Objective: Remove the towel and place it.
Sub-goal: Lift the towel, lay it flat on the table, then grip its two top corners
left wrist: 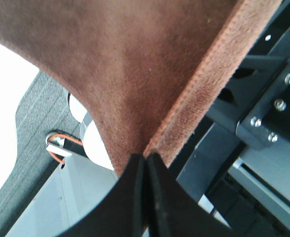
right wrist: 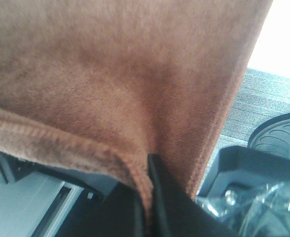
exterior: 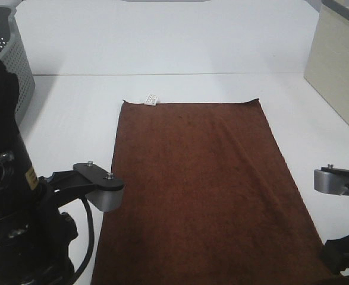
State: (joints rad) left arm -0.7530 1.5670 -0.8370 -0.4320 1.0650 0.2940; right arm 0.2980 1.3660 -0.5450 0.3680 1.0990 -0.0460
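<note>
The towel (exterior: 204,190) is big and dark red-brown. Most of it lies flat on the white table (exterior: 162,53). Its far edge is straight, and a small white label (exterior: 151,98) sticks out at the far left corner. The two long sides run toward the robot and spread a little wider as they come. The near edge goes off the bottom of the high view.

The left gripper (left wrist: 145,160) is squeezed tight on the towel right by its thick stitched edge. That edge runs up and away from the black jaws. The right gripper (right wrist: 148,159) is also squeezed tight on the towel, and the stitched edge bends round and goes into its jaws.

There is bare white table all around the far half of the towel. On the left, a wide bare strip lies between the towel's side and the grey basket (exterior: 8,53), which is well apart. On the right, a bare strip lies between the other side and a pale box (exterior: 340,71). Past the far edge there is lots of bare table.
</note>
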